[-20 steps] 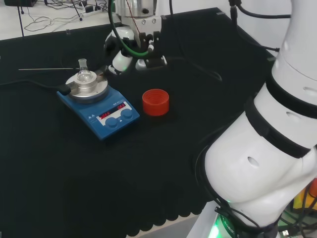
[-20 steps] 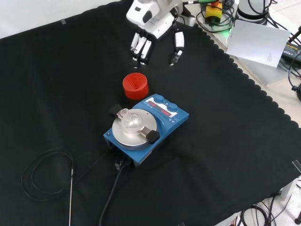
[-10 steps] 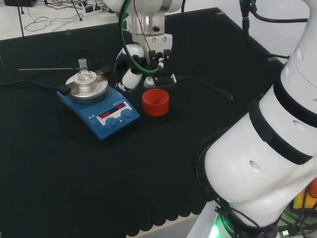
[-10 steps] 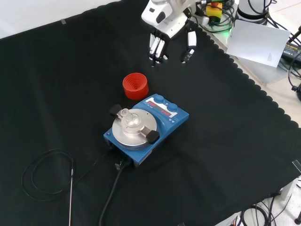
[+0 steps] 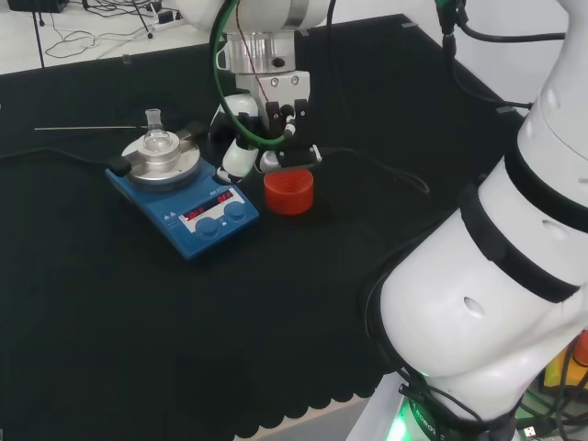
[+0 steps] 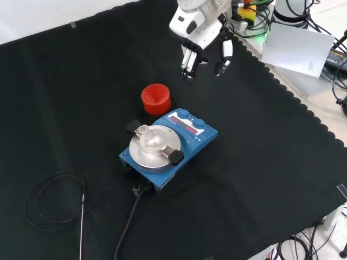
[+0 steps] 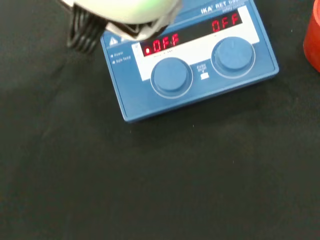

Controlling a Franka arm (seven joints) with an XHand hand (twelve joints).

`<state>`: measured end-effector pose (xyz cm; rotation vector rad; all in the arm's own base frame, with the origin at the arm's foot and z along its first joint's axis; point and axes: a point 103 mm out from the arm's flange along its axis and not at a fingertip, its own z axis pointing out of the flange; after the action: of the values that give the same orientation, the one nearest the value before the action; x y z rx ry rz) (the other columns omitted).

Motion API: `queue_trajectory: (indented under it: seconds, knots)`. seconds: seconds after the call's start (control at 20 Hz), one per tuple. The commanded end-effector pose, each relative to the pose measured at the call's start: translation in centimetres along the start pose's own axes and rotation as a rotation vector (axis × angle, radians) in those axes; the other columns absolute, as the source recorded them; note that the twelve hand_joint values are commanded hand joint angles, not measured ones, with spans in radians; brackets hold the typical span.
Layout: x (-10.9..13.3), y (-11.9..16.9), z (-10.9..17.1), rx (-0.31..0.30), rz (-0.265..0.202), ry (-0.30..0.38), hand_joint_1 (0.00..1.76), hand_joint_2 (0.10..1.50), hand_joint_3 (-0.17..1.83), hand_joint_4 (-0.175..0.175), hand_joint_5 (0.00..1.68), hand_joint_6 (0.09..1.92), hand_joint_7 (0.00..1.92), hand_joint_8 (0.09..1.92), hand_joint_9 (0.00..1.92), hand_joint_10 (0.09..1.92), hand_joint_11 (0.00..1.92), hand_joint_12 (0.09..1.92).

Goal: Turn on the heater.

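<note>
Black cloth (image 6: pixel 260 162) with a scalloped edge is covering the bench, its weave matte and finely flecked in the wrist view. Near its middle a boxy blue heater (image 6: pixel 190 142) is sitting, with a round, brushed-metal top plate (image 6: pixel 162 154) and a slanted front panel carrying two smooth, round blue knobs (image 7: pixel 171 76) under red lit displays. A small clear glass flask (image 6: pixel 150 136) with a round belly and short neck is standing on the plate. A black cable (image 6: pixel 127 227) is running from the heater's back over the cloth, and a thin metal rod (image 6: pixel 82 219) is lying beside a coil of thin black wire (image 6: pixel 40 208).

Just beside the heater, on its knob side, a red ribbed ring (image 6: pixel 156 98) is resting, short, cylindrical and stepped inside like a funnel.

Glossy black and white, the hand (image 6: pixel 203 40) is hanging in the air above the cloth, in the front view higher and to the right of the ring, apart from both ring and heater. Its fingers (image 6: pixel 188 61) are pointing downward, relaxed and slightly spread, with the thumb (image 6: pixel 224 54) set apart, gripping nothing. In the head view the hand (image 5: pixel 262 147) is showing just behind the ring, to the heater's right.
</note>
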<state>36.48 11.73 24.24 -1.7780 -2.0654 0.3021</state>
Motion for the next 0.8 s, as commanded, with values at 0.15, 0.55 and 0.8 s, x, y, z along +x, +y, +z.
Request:
queue_trajectory:
  seconds: [0.15,0.55,0.8]
  knots:
    - [0.5,-0.3,0.5,0.041,0.009,-0.029,1.05,0.66,0.68,-0.092,0.42,0.23,1.34,1.32,1.55,1.01,1.56,0.72]
    - [0.1,-0.5,1.1,0.083,0.017,-0.037,1.06,0.67,0.67,-0.094,0.45,0.22,1.43,1.52,1.62,1.27,1.67,0.79]
    - [-0.2,-0.5,1.9,0.134,0.016,-0.050,1.15,0.69,0.69,-0.096,0.48,0.24,1.45,1.56,1.61,1.30,1.64,0.80]
